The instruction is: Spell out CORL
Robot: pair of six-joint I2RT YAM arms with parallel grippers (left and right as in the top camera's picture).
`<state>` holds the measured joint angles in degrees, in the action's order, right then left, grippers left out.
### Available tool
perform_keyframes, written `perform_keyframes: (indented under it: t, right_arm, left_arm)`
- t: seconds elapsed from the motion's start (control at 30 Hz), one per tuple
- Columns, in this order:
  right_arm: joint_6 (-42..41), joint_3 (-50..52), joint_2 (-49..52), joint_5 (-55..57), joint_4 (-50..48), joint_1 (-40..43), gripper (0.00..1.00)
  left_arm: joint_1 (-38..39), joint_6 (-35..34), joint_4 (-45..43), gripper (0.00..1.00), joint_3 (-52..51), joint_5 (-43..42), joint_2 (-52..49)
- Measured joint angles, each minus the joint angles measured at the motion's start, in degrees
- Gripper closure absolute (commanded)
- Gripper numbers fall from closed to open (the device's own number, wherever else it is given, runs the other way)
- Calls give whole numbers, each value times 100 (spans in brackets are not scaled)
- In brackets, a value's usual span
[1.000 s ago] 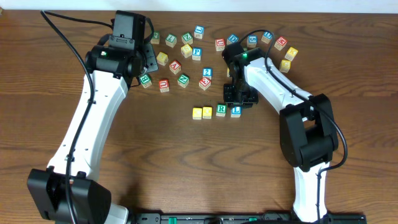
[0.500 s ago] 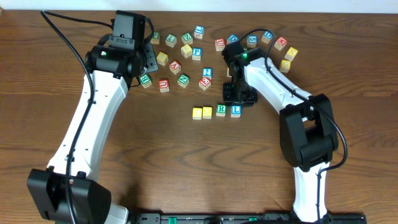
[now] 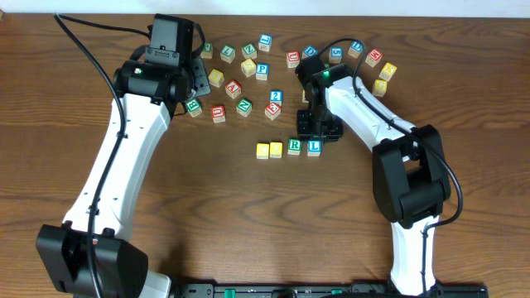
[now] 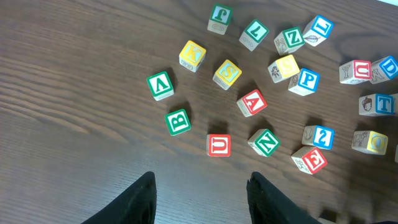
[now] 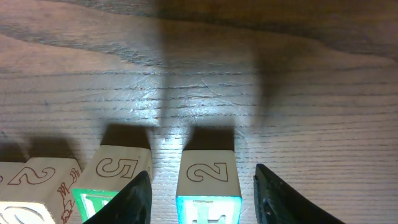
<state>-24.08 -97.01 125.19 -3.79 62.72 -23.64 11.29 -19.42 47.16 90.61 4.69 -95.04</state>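
Four cubes stand in a row at mid-table: two yellow-topped cubes point(image 3: 262, 150) point(image 3: 276, 149), the green R cube point(image 3: 295, 147) and the blue L cube point(image 3: 314, 147). My right gripper point(image 3: 320, 130) hangs just behind the L cube. In the right wrist view the L cube point(image 5: 207, 180) sits between the open jaws of the right gripper point(image 5: 202, 171), with a gap on each side. The R cube point(image 5: 115, 177) stands outside the left finger. My left gripper point(image 4: 200, 177) is open over bare wood, holding nothing, and sits near the loose cubes at the back left point(image 3: 197, 81).
Several loose letter and numeral cubes lie scattered along the back of the table, among them a blue P cube point(image 3: 262, 71) and a numeral cube point(image 3: 276, 97) just behind the row. The wooden table point(image 3: 248, 223) stretches forward of the row.
The right gripper's jaws have spread apart off the L cube, which stays at the row's right end. The left arm has not moved.
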Motion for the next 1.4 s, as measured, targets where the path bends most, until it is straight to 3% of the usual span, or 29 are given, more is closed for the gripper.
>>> perform_keyframes:
  t: [0.33, 0.53, 0.83, 1.07, 1.4]
  right_arm:
    - [44, 0, -221, 2, -35, 153, 50]
    - [247, 0, -472, -35, -308, 214, 63]
    - [284, 0, -481, -116, -885, 13, 63]
    - [254, 0, -428, -166, -1097, -306, 83]
    - [-59, 0, -267, 162, -1119, -361, 90]
  left_arm:
    - [0, 0, 0, 53, 0, 0, 0]
    - [0, 0, -4, 53, 0, 0, 0]
    - [0, 0, -9, 53, 0, 0, 0]
    - [0, 0, -9, 53, 0, 0, 0]
    - [0, 0, -7, 53, 0, 0, 0]
